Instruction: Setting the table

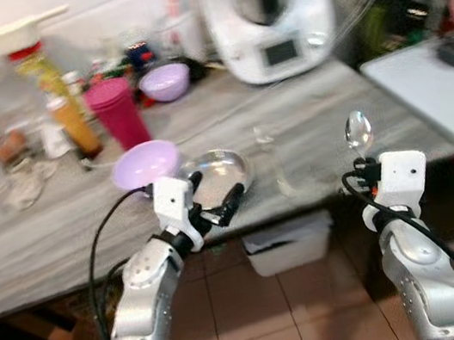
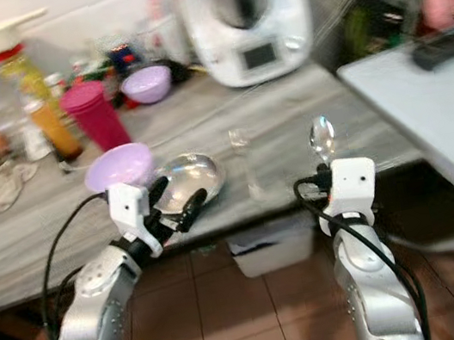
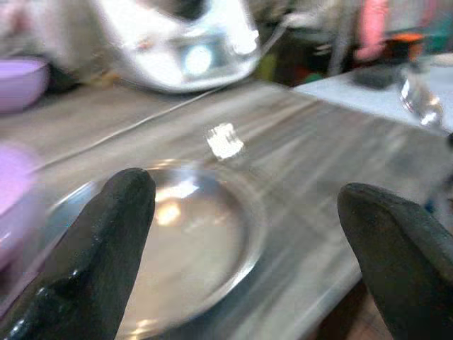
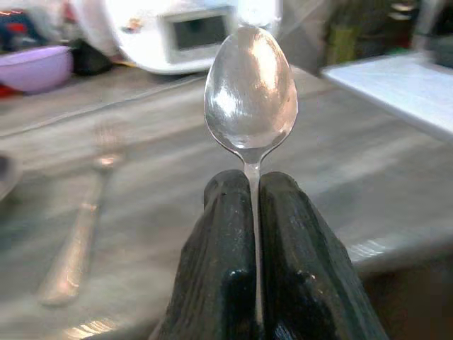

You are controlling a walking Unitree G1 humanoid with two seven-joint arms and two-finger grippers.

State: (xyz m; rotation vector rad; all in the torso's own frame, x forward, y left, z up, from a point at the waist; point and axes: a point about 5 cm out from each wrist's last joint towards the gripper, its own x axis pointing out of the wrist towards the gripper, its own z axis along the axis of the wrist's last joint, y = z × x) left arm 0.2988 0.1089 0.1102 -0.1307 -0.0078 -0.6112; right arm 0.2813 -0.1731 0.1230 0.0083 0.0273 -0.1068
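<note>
Two silver arms are seen raised in front of a long grey wood-grain counter [image 1: 39, 245]. A shiny silver spoon [image 1: 357, 131] is held upright by the right gripper [image 1: 366, 171], its bowl pointing up above the counter's front edge; in the right wrist view the two black fingers [image 4: 221, 234] are seen pressed together on the thin handle, with the spoon bowl [image 4: 250, 88] just above them. The left gripper [image 1: 216, 196] is held at the counter's front edge, right before a round shiny metal plate [image 1: 225, 168], and its fingers [image 3: 106, 241] are spread wide apart with nothing between them; the plate [image 3: 191, 234] is seen between and beyond them in the left wrist view. A lilac plastic bowl [image 1: 146, 163] is set just beside the plate, on the robot's left, close to the front edge. A silver fork [image 4: 81, 227] is seen lying flat on the counter in the right wrist view, blurred, apart from the spoon. The fork is made out near the plate, on its right.

Further back on the counter, a tall magenta plastic cup [image 1: 116, 112] is stood beside an orange bottle [image 1: 74, 123], and a second lilac bowl [image 1: 165, 82] is placed behind them. A large white kitchen machine with a small screen [image 1: 271, 18] is set at the back, and jars and bottles are crowded at the far left, too blurred to be told apart. A white table [image 1: 442, 99] is seen at the right, and a white plastic bin [image 1: 290, 242] is seen on the brown tiled floor [image 1: 278, 318] under the counter.
</note>
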